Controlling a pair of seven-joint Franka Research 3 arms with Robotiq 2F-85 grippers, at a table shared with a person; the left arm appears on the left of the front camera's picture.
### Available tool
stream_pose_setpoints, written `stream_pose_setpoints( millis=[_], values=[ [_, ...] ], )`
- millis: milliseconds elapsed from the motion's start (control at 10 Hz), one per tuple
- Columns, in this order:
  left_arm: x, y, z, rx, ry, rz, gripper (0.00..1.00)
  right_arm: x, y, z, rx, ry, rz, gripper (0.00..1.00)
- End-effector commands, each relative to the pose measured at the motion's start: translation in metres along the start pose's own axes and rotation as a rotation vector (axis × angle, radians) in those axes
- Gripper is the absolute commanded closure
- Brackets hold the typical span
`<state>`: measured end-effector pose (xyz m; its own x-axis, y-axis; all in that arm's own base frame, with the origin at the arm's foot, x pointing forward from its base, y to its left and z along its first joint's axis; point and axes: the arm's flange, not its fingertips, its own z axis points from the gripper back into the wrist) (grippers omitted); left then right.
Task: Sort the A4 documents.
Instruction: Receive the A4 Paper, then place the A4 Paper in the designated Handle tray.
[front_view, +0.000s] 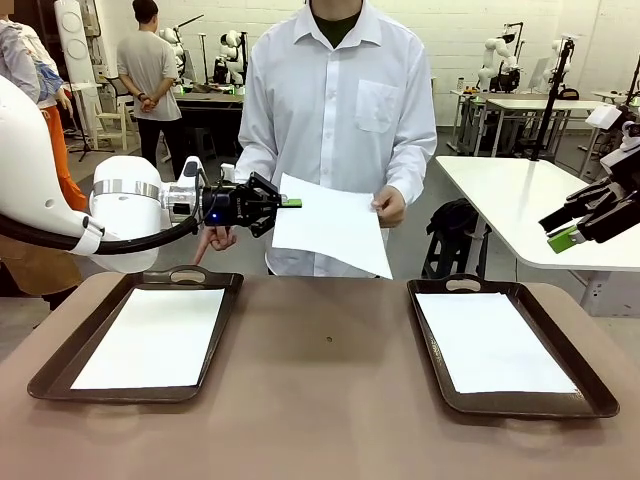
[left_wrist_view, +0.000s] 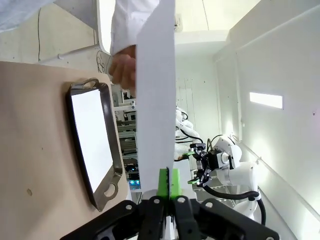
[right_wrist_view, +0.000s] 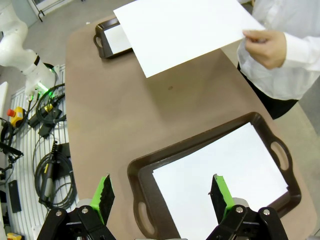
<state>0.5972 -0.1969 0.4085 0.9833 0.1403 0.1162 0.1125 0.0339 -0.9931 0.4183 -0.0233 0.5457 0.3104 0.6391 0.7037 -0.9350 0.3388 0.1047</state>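
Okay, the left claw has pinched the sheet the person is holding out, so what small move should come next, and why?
Probably wait for the person's hand to let go, then draw the sheet gently toward a tray. The left claw is shut on one edge of the sheet while the hand grips the opposite edge, so pulling now could tear it.

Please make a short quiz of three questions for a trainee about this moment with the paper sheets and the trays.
1. True or false: the left claw is shut on the sheet that the person's hand also holds.
2. How many brown trays already contain paper?
3. The right claw is: A) open, holding nothing; B) shut on a sheet; C) gripping a tray handle.

Key: 1 true; 2 two, the left tray and the right tray; 3 A.
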Motion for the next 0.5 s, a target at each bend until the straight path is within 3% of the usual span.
stream_pose_setpoints(
  millis=[0, 400],
  values=[
    [0.0014, 0.0007, 0.001, 0.004, -0.014, 0.002, 1.0, 0.0005, 0.0002, -0.0015, -0.003, 0.008, 0.003, 0.0],
    [0.0014, 0.0007, 0.001, 0.004, -0.014, 0.002, 1.0, 0.0005, 0.0002, -0.0015, -0.003, 0.008, 0.003, 0.0]
  ],
)
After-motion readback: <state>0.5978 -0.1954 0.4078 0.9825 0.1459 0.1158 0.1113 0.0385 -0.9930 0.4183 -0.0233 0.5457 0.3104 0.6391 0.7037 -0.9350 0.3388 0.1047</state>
